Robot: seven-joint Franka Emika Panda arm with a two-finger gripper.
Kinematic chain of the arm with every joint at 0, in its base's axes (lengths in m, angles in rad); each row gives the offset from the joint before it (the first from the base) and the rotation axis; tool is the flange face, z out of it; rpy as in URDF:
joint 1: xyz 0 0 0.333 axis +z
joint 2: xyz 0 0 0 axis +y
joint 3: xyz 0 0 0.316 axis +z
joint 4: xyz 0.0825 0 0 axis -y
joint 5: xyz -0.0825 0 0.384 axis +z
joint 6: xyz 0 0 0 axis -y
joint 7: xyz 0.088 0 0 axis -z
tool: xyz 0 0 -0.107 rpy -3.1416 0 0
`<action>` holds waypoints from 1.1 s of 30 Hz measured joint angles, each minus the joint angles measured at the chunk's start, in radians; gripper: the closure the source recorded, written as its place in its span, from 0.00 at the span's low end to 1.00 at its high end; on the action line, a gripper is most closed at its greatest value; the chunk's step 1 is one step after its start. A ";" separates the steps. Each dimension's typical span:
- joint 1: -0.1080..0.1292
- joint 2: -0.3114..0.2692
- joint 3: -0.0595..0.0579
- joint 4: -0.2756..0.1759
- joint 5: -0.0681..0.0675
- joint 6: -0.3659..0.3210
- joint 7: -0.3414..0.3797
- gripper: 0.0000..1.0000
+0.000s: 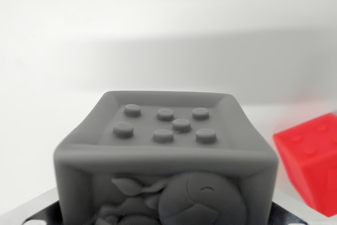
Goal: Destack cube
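Grey cube (pixel 166 162) fills the foreground between black gripper parts; grip state unclear.

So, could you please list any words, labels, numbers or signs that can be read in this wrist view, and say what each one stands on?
No written text, brand or numeral can be read.
Grey cube, top face: seven raised dots, no lettering.
Grey cube, front face: a raised relief figure, cut off by the frame's bottom edge; no words.
Red cube, at the wrist view's right: faint raised dots, blurred and cropped; no text.
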 joint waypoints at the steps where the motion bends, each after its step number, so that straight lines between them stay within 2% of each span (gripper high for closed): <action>1: 0.002 0.002 0.000 0.002 0.000 -0.001 0.005 1.00; 33: 0.095 0.104 0.000 0.141 0.002 -0.038 0.317 1.00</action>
